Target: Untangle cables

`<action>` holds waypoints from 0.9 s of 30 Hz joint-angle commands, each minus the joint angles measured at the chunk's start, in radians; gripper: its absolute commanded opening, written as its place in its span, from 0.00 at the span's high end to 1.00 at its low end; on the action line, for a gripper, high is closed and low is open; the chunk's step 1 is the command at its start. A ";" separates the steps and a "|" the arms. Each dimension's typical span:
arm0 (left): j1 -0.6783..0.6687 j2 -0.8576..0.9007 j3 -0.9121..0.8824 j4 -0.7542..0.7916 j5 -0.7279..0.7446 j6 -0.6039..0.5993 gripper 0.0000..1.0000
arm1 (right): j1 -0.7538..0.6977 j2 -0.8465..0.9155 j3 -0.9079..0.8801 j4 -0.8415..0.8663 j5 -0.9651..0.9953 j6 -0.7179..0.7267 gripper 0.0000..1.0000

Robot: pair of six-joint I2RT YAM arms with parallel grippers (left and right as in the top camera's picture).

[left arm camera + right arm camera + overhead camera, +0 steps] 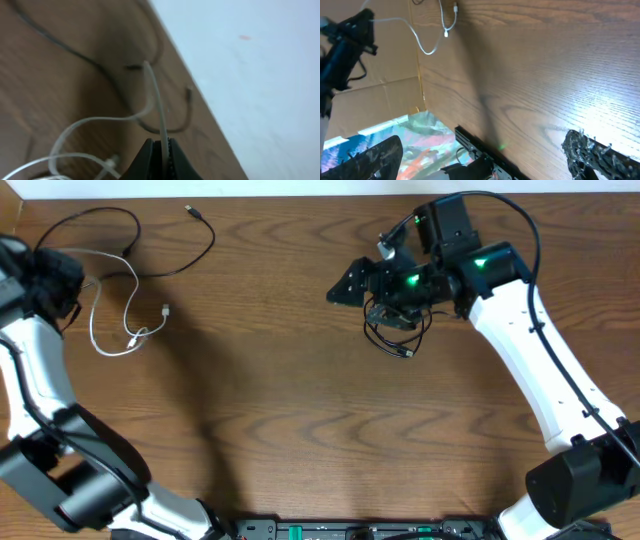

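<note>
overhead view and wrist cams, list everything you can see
white cable: 1, white, looped on the left side of the table, one stretch pinched in the left gripper
long black cable: 1, black, far-left corner, crossing the white cable, plug end lying free
bunched black cable: 1, black, small tangle beneath the right arm's wrist
table: 1, brown wood grain
cardboard: 1 sheet, tan, beyond the table edge in the right wrist view
left gripper: 1, black, shut on the white cable
right gripper: 1, black, open, nothing between its fingers
</note>
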 commanded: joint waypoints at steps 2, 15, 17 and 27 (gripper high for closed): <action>0.092 0.113 0.002 0.062 -0.014 -0.001 0.87 | 0.016 -0.009 0.003 -0.002 0.024 -0.015 0.01; 0.322 0.177 0.002 0.009 -0.057 0.003 0.49 | 0.016 -0.009 0.003 -0.002 0.079 -0.015 0.01; 0.322 0.177 0.002 -0.011 -0.052 0.003 0.49 | 0.016 -0.009 0.003 -0.002 0.079 -0.015 0.01; 0.116 0.178 0.002 -0.098 0.021 0.406 0.09 | 0.017 -0.009 0.003 -0.011 0.079 -0.015 0.01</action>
